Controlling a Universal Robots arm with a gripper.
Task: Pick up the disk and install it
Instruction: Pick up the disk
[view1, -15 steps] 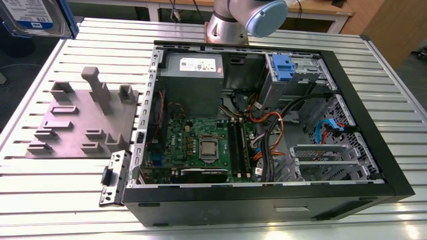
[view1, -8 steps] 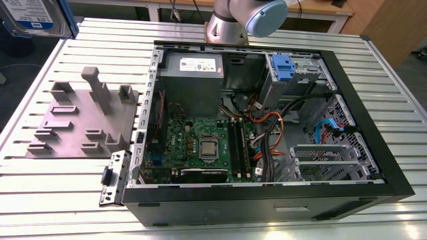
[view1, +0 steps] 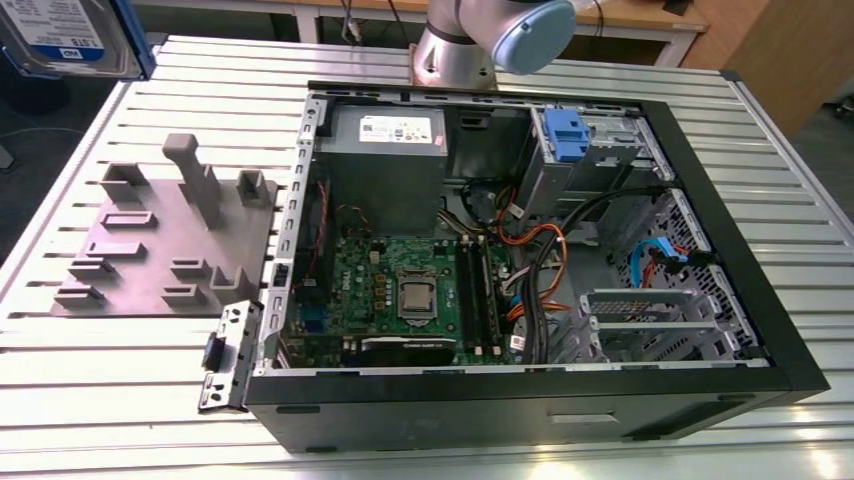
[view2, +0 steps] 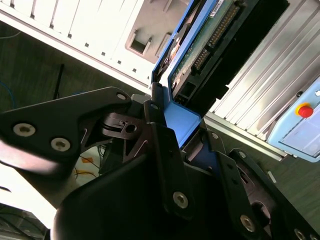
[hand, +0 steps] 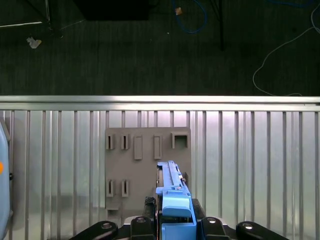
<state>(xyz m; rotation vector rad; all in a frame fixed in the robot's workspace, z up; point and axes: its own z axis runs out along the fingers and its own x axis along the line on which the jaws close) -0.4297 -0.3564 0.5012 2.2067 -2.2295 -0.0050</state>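
Exterior view, L to R:

1. The disk (view1: 67, 35): far upper-L corner, raised clear of the table (view1: 107, 400), label side showing, blue bracket along its edge. Well apart from the PC case (view1: 534, 410).
2. Grey fixture plate (view1: 134, 245): flat on the table's L part, w/ upright posts and slots.
3. Loose metal bracket (view1: 230, 355): on the table, just beside the case's L wall.
4. PC case: side open, lying on the table, centre to R. Inside, L to R: grey PSU box (view1: 387, 150) w/ white sticker at the back, green motherboard (view1: 387, 270) in front of it, blue tab (view1: 566, 135) at the back-R bay, orange and black cables near it.
5. Arm (view1: 467, 45): base behind the case.

Wrist views:

- Gripper (view2: 180, 125): black fingers (view2: 155, 125) clamped on the disk's blue bracket. Disk (view2: 210, 35) shows its circuit-board side.
- First wrist view: disk (hand: 172, 192) edge-on in the gripper (hand: 172, 227), hanging over the fixture plate (hand: 145, 165) and the slatted table (hand: 250, 165).
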